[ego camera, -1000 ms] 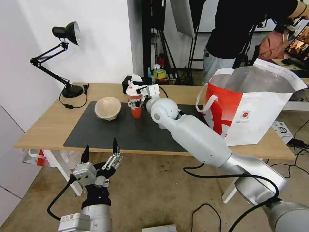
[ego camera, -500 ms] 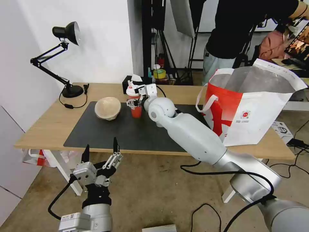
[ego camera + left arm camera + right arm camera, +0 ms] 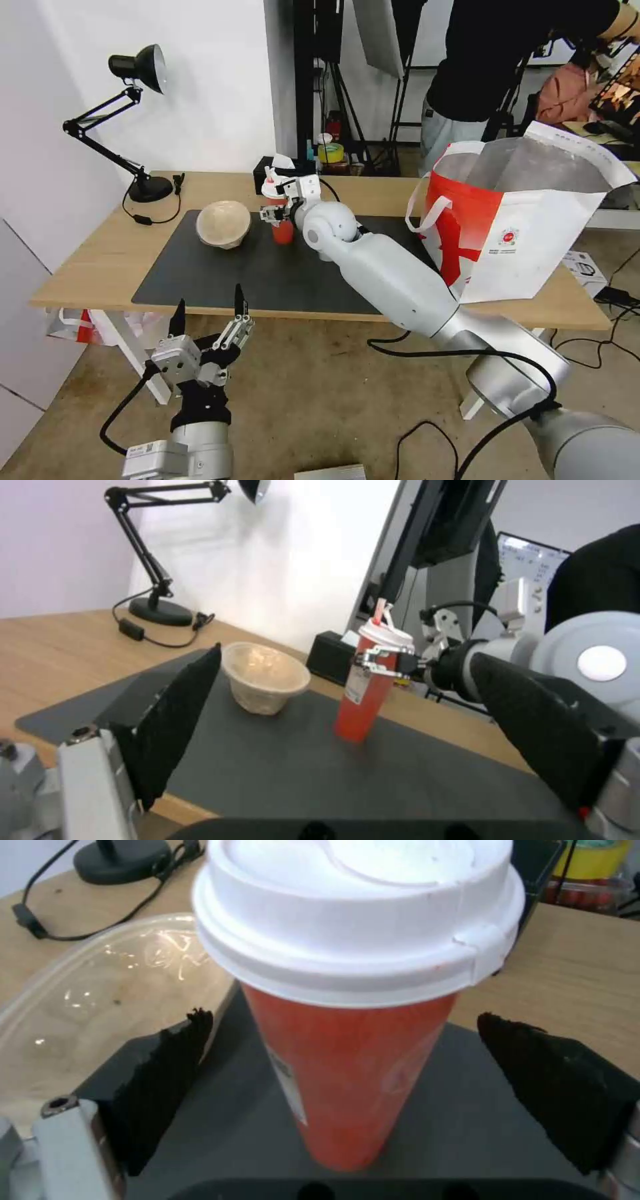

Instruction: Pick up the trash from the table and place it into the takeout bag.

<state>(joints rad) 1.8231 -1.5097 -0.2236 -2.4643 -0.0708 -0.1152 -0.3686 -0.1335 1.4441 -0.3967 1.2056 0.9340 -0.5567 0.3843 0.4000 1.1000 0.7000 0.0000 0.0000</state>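
The right gripper (image 3: pixel 275 215) sits at the tall red cup (image 3: pixel 281 215) on the dark mat (image 3: pixel 267 273), its jaws spread wide with the cup between them and daylight on both sides — nothing is held yet. The cup stands upright, narrow at the base and heavy-looking at its white lid (image 3: pixel 360 915), so my worry is a tip-over: if one finger (image 3: pixel 167 1085) meets the wall before the other, or the squeeze lands just under the lid, the cup could topple or the lid pop. A hard pinch might also crush the thin wall.

Just beside the cup, on the robot's left, sits the beige plastic bowl (image 3: pixel 223 224); a sideways nudge could knock cup into bowl. The black tissue box (image 3: pixel 268 175) stands close behind. The takeout bag (image 3: pixel 527 213) gapes open at the table's (image 3: pixel 87 260) right end, well apart, and the robot's own forearm lies across that path. The left gripper (image 3: pixel 208 320) hangs open in front of the table edge, idle.
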